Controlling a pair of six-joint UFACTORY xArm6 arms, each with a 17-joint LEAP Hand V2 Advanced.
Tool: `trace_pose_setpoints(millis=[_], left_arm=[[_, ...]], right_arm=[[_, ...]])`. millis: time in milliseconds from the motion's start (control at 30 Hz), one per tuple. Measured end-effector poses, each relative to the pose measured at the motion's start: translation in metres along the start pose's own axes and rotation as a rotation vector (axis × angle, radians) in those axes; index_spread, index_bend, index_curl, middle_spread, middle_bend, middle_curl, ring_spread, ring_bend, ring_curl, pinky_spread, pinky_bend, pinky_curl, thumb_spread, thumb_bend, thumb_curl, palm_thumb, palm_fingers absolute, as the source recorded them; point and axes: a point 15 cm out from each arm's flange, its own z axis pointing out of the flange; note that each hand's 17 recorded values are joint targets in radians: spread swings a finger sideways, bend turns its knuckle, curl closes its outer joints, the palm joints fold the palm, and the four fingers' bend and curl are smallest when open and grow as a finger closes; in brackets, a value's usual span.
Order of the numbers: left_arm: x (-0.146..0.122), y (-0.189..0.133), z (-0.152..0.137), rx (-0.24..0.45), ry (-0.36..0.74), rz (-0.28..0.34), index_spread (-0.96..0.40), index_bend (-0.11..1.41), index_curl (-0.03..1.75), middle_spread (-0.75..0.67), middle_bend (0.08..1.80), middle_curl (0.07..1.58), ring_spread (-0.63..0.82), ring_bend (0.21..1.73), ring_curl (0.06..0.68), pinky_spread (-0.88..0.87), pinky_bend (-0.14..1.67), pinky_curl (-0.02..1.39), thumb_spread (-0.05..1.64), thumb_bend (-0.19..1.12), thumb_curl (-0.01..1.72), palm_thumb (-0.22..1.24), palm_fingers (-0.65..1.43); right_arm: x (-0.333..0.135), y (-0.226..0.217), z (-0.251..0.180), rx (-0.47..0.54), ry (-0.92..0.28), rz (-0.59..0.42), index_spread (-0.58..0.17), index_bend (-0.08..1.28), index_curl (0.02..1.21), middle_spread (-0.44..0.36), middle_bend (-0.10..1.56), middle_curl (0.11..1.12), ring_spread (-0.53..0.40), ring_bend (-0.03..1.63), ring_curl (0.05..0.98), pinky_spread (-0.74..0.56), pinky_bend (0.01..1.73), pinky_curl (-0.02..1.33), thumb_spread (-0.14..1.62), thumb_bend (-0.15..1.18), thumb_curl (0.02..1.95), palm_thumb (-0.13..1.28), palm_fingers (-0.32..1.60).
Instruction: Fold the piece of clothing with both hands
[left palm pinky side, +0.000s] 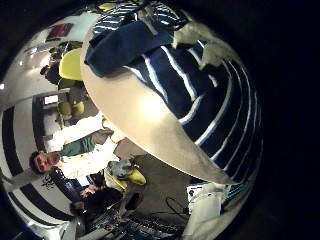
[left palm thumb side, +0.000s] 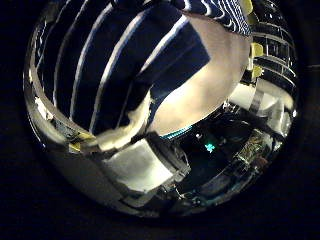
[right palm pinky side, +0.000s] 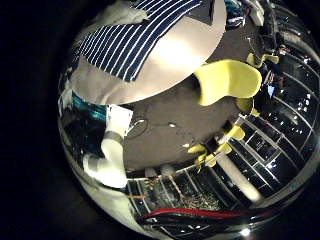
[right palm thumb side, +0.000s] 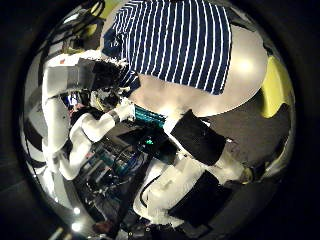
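A navy, white-striped cloth garment (right palm thumb side: 178, 42) is seen lying on a pale round table (right palm thumb side: 240, 70), while neither hand's finger state can be told.

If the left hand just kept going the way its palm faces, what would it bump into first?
Most likely the striped garment, which fills much of both left palm views and lies on the round table. Depth is hard to judge.

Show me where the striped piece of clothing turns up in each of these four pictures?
Left little finger side: striped garment on the round table.
Left thumb side: it fills much of the view, close.
Right little finger side: on the table.
Right thumb side: spread flat.
Shared landmark: the pale table edge.
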Motion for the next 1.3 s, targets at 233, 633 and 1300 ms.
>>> trace_pose_setpoints(millis=[233,633,1300], left_arm=[[-0.001,-0.017,-0.005,-0.004,0.002,-0.008,-0.21,0.28,0.55,-0.29,0.89,0.77,-0.43,1.2,0.345,-0.48,0.77,0.4,1.05,0.07,0.39,0.65,0.94],[-0.021,-0.015,-0.066,0.056,-0.007,-0.008,-0.49,0.37,0.9,-0.49,0.92,0.97,-0.48,1.31,0.457,-0.67,1.04,0.53,1.13,0.03,0.46,0.81,0.99],[-0.036,-0.011,-0.094,0.008,-0.037,0.033,-0.62,0.23,1.33,-0.6,0.89,1.12,-0.48,1.36,0.488,-0.7,1.08,0.56,1.16,-0.02,0.49,0.72,0.93]], right_arm=[[0.01,0.0,0.003,-0.003,-0.014,0.03,-0.342,0.18,0.36,-0.057,0.31,0.4,-0.096,0.78,0.268,0.12,0.77,0.0,1.42,-0.01,0.26,0.49,0.39],[0.0,-0.027,0.07,-0.12,-0.019,0.007,-0.267,0.13,0.32,-0.026,0.33,0.41,-0.072,0.81,0.282,0.12,0.82,0.02,1.32,-0.01,0.3,0.57,0.28],[-0.067,-0.076,0.17,-0.131,0.118,-0.004,-0.203,0.19,0.32,-0.019,0.39,0.42,-0.033,0.77,0.279,0.13,0.79,0.04,1.09,-0.01,0.32,0.57,0.24]])
